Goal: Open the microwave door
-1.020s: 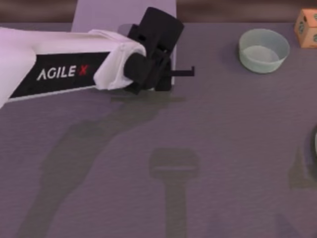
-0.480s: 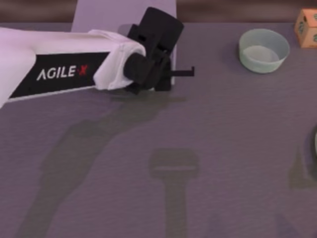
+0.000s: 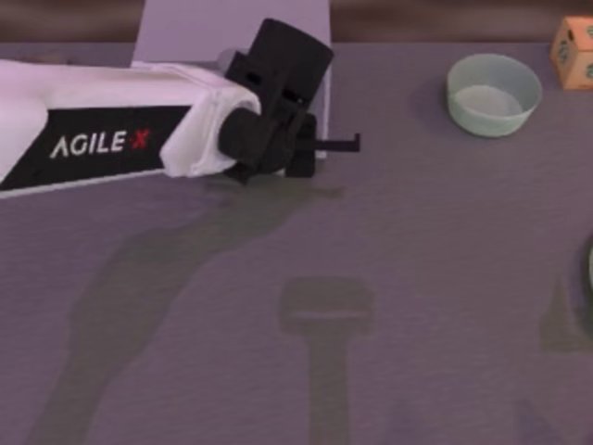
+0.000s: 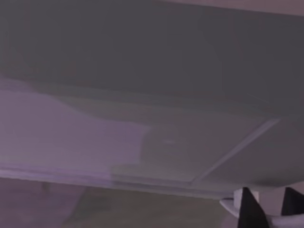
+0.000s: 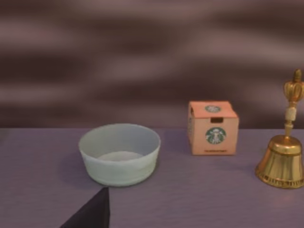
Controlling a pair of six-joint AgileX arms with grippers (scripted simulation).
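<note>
The pale silver-lavender microwave (image 3: 232, 28) stands at the table's far edge, left of the middle. My left arm reaches across its front from the left. In the left wrist view the microwave door (image 4: 142, 95) with its greyish window fills most of the picture. At the door's edge my left gripper (image 4: 271, 209) is shut on the door's pale handle (image 4: 270, 202), with one dark fingertip (image 4: 249, 211) on each side of it. From above, the left gripper (image 3: 310, 144) sits at the microwave's front right corner. My right gripper (image 5: 95, 214) is parked at the right, facing the far edge.
A pale green bowl (image 3: 493, 93) sits at the far right, with an orange box with a green logo (image 3: 574, 51) beyond it at the corner. The right wrist view also shows a golden bell (image 5: 285, 156) beside that box (image 5: 213, 127).
My left arm has drawn back to the left, and its gripper has shifted slightly left and toward the near side, still holding the handle.
</note>
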